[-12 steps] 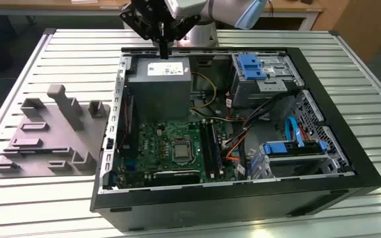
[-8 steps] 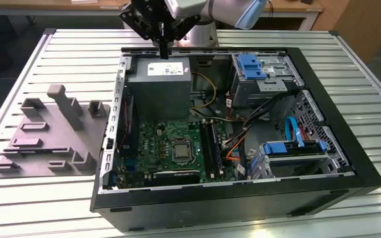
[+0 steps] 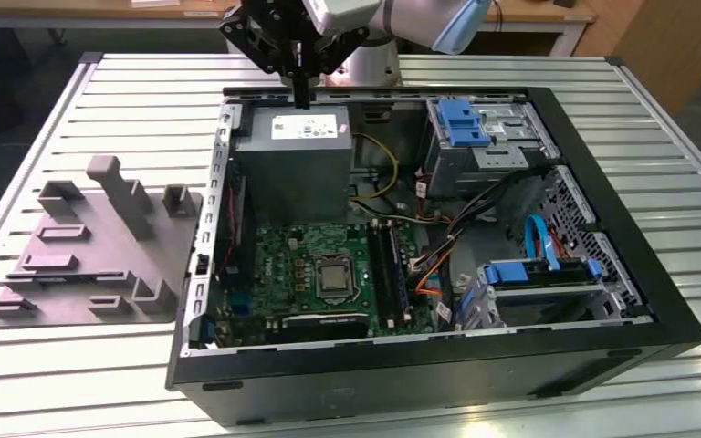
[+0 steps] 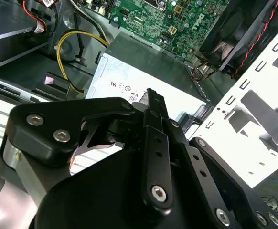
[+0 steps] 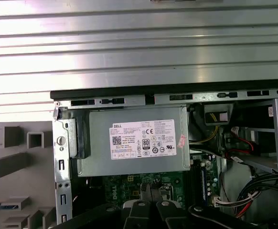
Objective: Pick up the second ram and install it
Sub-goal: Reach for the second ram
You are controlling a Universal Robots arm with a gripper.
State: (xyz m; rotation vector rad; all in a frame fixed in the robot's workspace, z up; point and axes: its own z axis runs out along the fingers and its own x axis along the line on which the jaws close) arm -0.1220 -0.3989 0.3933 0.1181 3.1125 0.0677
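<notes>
Robot arm poised over an open computer: the gripper [image 3: 303,100] is pictured above the grey power supply box [image 3: 292,137] at the far end of the computer case [image 3: 448,365]. Its fingers are drawn fully together and nothing is seen held between them.

The second ram [image 3: 68,274] is taken to be the thin dark strip standing on its long edge in the grey holder tray [image 3: 107,251]. The tray is set on the slatted table [image 3: 70,91] just beside the case, on the exterior view's left. The stick is well apart from the gripper and has not yet been lifted.

Inside the case, the green motherboard [image 3: 314,265] is exposed on the near side of the power supply box. Long dark memory slots [image 3: 387,265] are ranged along its edge on the exterior view's right. Whether a stick is already seated there cannot be told.

The stick is judged to be light and stiff, yet fragile: a thin board that could be cracked by bending or damaged along its contact edge. Its smooth faces may let it pivot if it is taken off-centre. A hold across the two flat faces at mid-length, along the upper long edge, is judged soundest. That way the stick is carried level and the contact edge is left free.
</notes>
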